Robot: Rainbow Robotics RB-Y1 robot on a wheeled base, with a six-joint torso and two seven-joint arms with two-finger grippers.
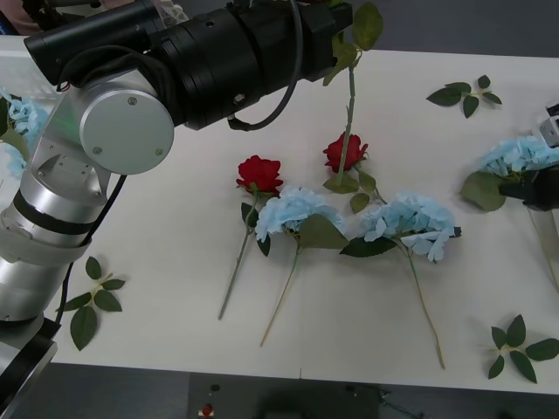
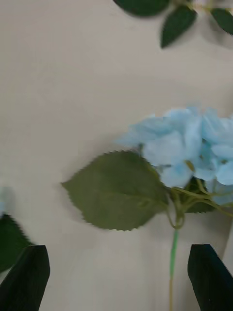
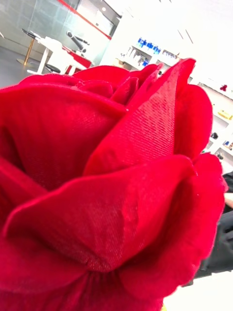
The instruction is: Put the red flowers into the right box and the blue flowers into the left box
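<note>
Carrying red rose [image 3: 111,194] in left pincer, grip unseen, cannot tell; right pincer [image 2: 119,277] hovering open over blue hydrangea [image 2: 189,146] on worktop [image 1: 175,262]; next needing descent onto stem.

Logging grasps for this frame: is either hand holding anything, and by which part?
The left hand holds a red rose aloft, stem dangling; the exact grip spot is hidden. The right hand is open over a blue flower, holding nothing.

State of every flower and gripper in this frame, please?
Raised red rose: off the table at the left gripper, stem hanging.
Two red roses: lying on the table.
Two middle blue flowers: lying on the table.
Rightmost blue flower: on the table, ungripped.
Right gripper: open, over that flower.
</note>
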